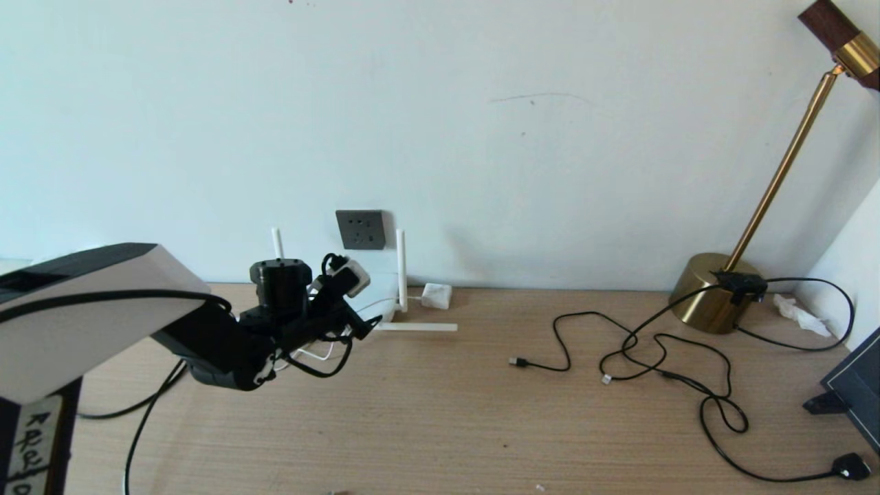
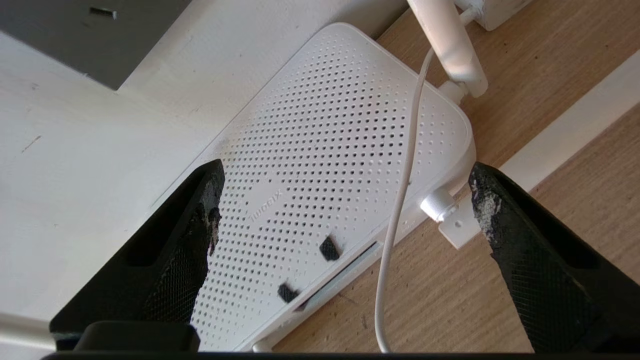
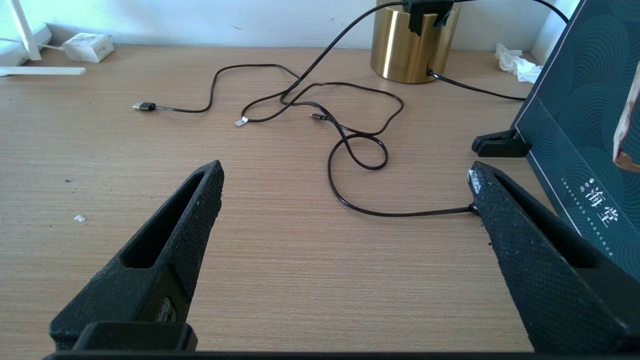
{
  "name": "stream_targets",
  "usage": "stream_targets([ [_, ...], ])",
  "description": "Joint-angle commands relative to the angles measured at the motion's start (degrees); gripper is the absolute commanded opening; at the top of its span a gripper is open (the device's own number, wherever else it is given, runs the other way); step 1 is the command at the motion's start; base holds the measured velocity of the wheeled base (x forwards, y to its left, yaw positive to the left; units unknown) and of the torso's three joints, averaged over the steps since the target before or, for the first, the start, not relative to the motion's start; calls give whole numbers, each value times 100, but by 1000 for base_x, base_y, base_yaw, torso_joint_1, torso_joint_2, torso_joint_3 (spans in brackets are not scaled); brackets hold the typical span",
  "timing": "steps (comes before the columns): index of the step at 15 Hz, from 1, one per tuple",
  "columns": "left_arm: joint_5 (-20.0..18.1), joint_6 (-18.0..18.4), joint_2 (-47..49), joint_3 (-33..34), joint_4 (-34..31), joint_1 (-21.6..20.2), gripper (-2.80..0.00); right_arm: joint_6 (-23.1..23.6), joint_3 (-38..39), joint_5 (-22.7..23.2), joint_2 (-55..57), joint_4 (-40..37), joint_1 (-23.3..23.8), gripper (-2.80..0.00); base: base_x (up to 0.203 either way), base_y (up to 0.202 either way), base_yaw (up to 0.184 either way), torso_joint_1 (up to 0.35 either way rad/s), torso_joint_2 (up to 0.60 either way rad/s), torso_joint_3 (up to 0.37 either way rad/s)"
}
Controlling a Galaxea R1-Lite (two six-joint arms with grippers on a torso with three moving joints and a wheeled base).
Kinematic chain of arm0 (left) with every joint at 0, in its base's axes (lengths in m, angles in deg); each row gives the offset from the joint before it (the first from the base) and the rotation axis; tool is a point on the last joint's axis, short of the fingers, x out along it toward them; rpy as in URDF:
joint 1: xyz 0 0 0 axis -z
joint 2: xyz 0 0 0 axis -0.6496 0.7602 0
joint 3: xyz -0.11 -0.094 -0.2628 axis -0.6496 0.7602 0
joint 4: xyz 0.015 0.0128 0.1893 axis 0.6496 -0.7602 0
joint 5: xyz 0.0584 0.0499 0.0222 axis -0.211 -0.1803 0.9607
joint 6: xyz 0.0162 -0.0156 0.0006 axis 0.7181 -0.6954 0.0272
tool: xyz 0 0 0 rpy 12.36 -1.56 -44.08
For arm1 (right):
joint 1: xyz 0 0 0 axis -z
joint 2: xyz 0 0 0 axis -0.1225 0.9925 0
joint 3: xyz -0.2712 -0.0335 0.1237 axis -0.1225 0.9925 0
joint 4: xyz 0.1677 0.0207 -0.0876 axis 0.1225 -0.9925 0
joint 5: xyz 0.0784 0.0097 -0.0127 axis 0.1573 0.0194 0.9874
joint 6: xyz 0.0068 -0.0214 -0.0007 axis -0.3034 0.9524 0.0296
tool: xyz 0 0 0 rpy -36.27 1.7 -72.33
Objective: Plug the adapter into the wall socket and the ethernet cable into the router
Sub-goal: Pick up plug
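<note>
The left gripper [image 2: 345,200] is seen with its fingers [image 2: 200,220] spread wide and nothing pinched between them. Framed between the two fingertips lies the router [image 2: 325,150], its perforated white top facing the fingers; no contact with it can be made out. A thin white cord [image 2: 400,200] is draped across that top, between the fingers and nearer the far one, and runs down onto the wooden table [image 2: 450,300]. Just beyond the fingertips one antenna [image 2: 450,45] is hinged at the router's corner, and another lies flat on the table beside the far finger. Past the router, on the white wall, a corner of the wall socket [image 2: 65,40] is visible. In the head view the socket [image 1: 361,229] is placed just above and behind the gripper [image 1: 344,275], and the adapter [image 1: 436,295] rests on the table against the wall, well outside the fingers and unplugged.

The right gripper [image 3: 345,200] is held low over the bare table, its fingers [image 3: 195,210] likewise spread apart and empty. Ahead of them the ethernet cable [image 3: 350,150] is coiled loosely, its plug [image 3: 241,121] lying free, well apart from the router. A thinner USB cable [image 3: 145,106] ends nearby. Farther off stand a brass lamp base [image 3: 407,45] and, beside the outer finger, a dark box [image 3: 575,125].
</note>
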Motion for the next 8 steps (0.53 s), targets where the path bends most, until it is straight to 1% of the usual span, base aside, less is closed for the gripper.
stream_targets([
  [1, -3, 22, 143, -92, 27, 4, 0, 0, 0, 0, 8, 3, 2, 0, 0, 0, 0, 0, 0, 0],
  [4, 53, 54, 350, -476, 13, 4, 0, 0, 0, 0, 0, 0, 2, 0, 0, 0, 0, 0, 0, 0],
  [7, 68, 57, 436, -525, -44, 4, 0, 0, 0, 0, 1, 4, 2, 0, 0, 0, 0, 0, 0, 0],
  [8, 68, 57, 457, -536, -43, 4, -280, 0, 0, 0, 9, 4, 2, 0, 0, 0, 0, 0, 0, 0],
])
